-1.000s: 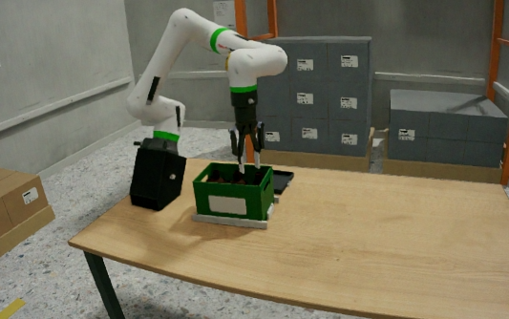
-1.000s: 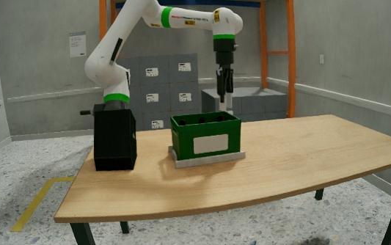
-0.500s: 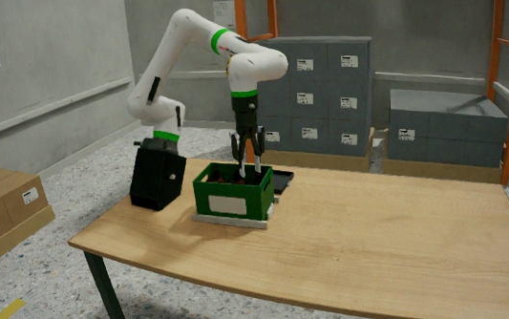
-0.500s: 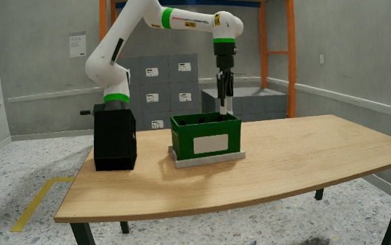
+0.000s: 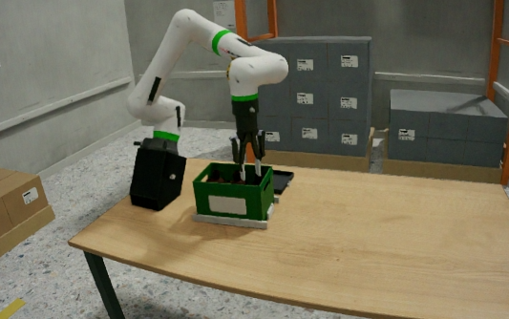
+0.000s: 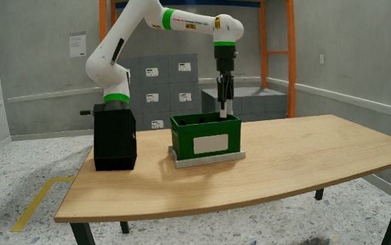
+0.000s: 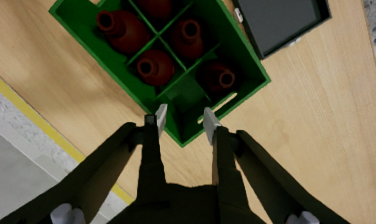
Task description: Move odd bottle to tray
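A green crate (image 5: 205, 191) (image 6: 183, 137) (image 7: 86, 40) stands on a grey base on the table. In the wrist view it holds several dark red bottles: one (image 7: 114, 25) at the far left, one (image 7: 151, 67) in the middle, one (image 7: 189, 35) behind it, one (image 7: 221, 77) at the right, and one (image 7: 156, 6) cut off by the top edge. My gripper (image 5: 250, 172) (image 6: 224, 111) (image 7: 185, 114) is partly open and empty. Its fingertips hang at the crate's rim, over an empty cell beside the right bottle. A dark tray (image 5: 284, 179) (image 7: 281, 20) lies just behind the crate.
The arm's black base (image 5: 158, 179) (image 6: 114, 139) stands on the table left of the crate. The crate's grey base plate (image 5: 229, 222) (image 6: 209, 160) juts out around it. Grey boxes and orange racking stand behind the table.
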You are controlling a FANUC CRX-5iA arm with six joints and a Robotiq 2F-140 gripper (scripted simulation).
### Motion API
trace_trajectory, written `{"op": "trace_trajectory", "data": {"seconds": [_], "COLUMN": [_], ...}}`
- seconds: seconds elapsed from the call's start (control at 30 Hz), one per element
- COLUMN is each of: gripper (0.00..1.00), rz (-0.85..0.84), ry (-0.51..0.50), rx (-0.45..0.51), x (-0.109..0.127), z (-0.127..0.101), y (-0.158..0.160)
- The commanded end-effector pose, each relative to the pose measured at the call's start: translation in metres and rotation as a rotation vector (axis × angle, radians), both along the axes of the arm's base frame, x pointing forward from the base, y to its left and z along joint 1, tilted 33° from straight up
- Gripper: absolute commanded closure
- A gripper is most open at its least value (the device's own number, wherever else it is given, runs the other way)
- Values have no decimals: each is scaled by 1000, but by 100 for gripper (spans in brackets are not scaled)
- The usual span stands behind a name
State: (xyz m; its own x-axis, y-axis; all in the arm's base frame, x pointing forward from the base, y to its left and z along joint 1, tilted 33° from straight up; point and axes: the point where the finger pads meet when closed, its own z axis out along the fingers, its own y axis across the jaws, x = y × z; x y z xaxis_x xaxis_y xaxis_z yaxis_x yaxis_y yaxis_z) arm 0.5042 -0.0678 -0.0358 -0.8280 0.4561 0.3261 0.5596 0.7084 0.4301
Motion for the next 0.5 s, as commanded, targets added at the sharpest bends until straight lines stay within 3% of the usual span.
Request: {"op": "trace_trajectory", "data": {"seconds": [0.0,0.47], "gripper": [56,56], "rz": [0,0], "ry": [-1,-1], "rx": [-1,-1], "x": [0,1], "z": [-1,-3], "y": [0,1]}}
